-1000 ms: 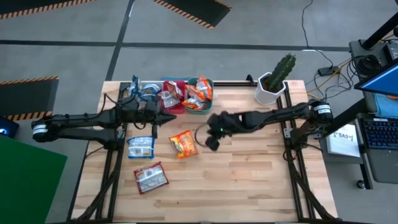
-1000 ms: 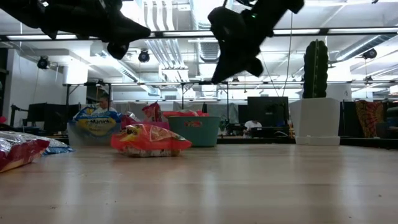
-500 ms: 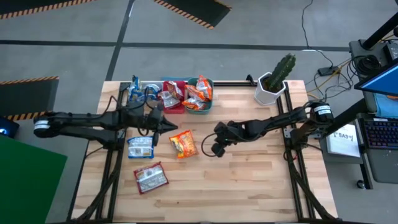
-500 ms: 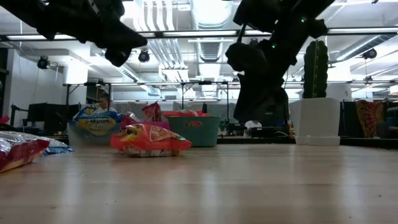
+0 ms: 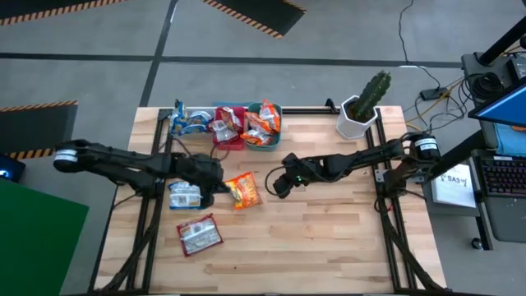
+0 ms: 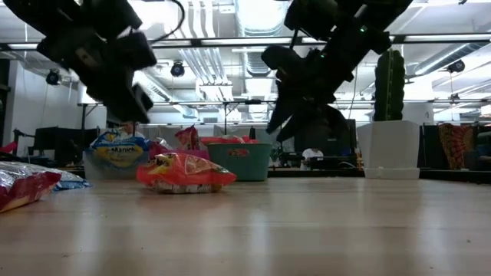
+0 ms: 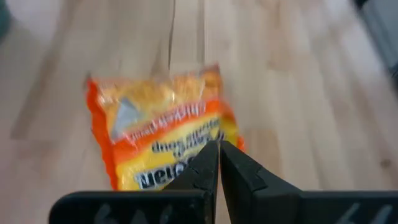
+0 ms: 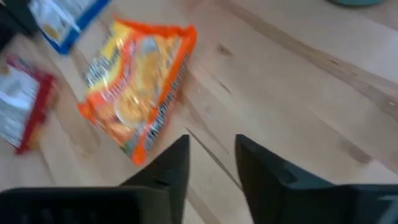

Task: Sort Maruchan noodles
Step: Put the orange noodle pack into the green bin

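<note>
Your pale wooden table has a flat crinkly orange noodle packet lying mid-table, between both claws. Your left gripper hovers beside it, fingers pinched together, empty. Your right gripper is narrowly parted, empty.

The print on the orange packet is smearing into blur in the left wrist view, and its near edge is disappearing behind the left gripper, whose fingers are meeting in front of it. In the right wrist view the red packet and blue packet, off beyond the parted fingers of the right gripper, are running out of frame.
</note>
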{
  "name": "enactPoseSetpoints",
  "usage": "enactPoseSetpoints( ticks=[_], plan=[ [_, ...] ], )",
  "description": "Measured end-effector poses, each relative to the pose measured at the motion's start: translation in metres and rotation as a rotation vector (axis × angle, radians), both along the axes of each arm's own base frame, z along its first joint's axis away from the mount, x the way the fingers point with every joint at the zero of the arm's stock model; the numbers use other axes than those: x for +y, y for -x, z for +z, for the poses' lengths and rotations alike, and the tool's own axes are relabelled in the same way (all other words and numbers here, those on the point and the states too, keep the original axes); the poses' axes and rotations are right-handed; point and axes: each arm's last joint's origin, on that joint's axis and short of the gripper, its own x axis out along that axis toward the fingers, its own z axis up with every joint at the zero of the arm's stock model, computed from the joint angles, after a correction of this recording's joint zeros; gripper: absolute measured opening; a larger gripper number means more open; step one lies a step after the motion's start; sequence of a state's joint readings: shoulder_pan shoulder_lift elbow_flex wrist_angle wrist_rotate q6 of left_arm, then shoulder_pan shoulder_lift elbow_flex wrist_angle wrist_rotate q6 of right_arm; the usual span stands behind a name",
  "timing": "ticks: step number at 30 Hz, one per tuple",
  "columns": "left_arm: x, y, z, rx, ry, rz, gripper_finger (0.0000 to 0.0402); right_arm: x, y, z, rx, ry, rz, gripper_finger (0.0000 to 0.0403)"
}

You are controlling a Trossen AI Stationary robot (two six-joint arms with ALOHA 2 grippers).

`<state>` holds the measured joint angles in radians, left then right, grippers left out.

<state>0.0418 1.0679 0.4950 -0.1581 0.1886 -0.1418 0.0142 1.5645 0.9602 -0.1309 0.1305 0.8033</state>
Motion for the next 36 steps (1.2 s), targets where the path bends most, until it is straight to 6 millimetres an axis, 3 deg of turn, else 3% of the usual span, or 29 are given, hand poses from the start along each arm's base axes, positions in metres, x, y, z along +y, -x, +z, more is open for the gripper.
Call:
enactPoseSetpoints(
  ticks=[7, 14, 25, 36],
  plan=[
    [0.001, -0.012, -0.029, 0.148, -0.079, 0.053, 0.0, 0.001, -0.015, -0.013, -0.082, -0.054, -0.044, 0.0213],
    [0.002, -0.022, -0.048, 0.199, -0.097, 0.061, 0.0, -0.004, -0.034, -0.036, -0.174, -0.088, -0.053, 0.0273],
    [0.005, -0.038, -0.063, 0.154, -0.122, 0.144, 0.0, -0.015, -0.062, -0.057, -0.179, -0.106, -0.023, 0.0303],
    [0.0, -0.028, -0.04, 0.097, -0.046, 0.028, 0.0, -0.021, -0.067, -0.049, -0.195, -0.116, 0.015, 0.0306]
  ],
)
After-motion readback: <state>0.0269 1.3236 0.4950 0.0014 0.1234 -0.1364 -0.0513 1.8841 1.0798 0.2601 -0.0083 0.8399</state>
